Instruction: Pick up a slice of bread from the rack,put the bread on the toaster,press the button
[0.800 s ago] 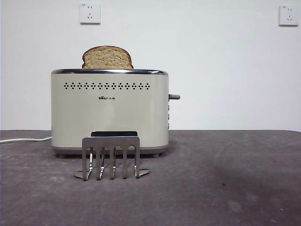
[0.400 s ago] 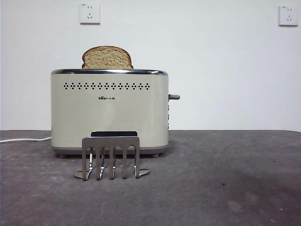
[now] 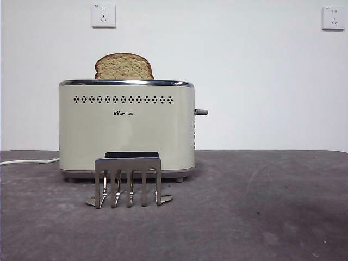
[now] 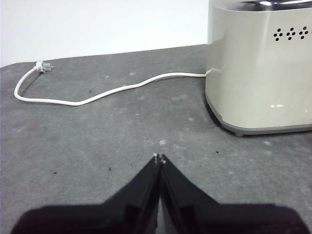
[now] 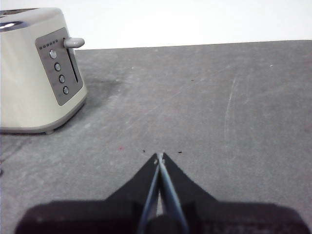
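While bread slice stands upright in toaster slot, top half proud of chrome rim, nothing differs across the last second: same slice height, same lever position. Rack just in front of toaster, slots bare. Lever button at toaster's side panel, still raised at top of its track; seen also from right wrist above a column of round knobs. Left gripper low over worktop, beside toaster's cord side, jaws pressed together, holding nothing. Right gripper on toaster's button side, well apart from it, jaws likewise closed and bare. White power cord trailing away from toaster, plug lying loose. Judged: pick and placing done, press outstanding; stillness suggests pause before right arm's approach to lever.
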`<state>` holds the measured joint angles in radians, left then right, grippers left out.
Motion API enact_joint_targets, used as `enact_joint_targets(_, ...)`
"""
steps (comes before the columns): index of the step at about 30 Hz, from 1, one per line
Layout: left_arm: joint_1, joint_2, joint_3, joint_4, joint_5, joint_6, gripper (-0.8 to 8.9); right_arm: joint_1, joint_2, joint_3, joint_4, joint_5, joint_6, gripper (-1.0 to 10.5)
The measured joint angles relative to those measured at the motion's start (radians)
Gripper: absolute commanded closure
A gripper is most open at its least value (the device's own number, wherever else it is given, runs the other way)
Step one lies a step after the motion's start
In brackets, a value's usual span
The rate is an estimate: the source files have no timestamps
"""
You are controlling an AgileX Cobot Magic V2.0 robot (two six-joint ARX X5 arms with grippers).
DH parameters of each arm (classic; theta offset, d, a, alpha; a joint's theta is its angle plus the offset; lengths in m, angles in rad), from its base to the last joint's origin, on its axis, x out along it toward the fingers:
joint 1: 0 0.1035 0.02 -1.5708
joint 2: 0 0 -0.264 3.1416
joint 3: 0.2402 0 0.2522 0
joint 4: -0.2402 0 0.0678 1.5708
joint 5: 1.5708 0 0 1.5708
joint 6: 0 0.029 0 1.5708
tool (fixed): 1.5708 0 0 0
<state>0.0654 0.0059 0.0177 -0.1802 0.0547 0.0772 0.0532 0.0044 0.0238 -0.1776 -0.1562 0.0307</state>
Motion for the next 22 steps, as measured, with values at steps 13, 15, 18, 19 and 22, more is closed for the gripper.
enact_joint_targets(13,0.000,0.000,0.000,0.000,0.000,0.000,8.17,0.000,0.001,0.000,0.000,0.003,0.011,9.5)
enact_joint_targets(15,0.000,0.000,0.000,0.000,0.000,0.000,8.17,0.000,0.001,0.000,0.000,0.003,0.011,9.5)
enact_joint_targets(18,0.000,0.000,0.000,0.000,0.000,0.000,8.17,0.000,0.001,0.000,0.000,0.003,0.011,9.5)
enact_joint_targets(19,0.000,0.000,0.000,0.000,0.000,0.000,8.17,0.000,0.001,0.000,0.000,0.003,0.011,9.5)
enact_joint_targets(22,0.000,0.000,0.000,0.000,0.000,0.000,8.17,0.000,0.001,0.000,0.000,0.003,0.011,9.5)
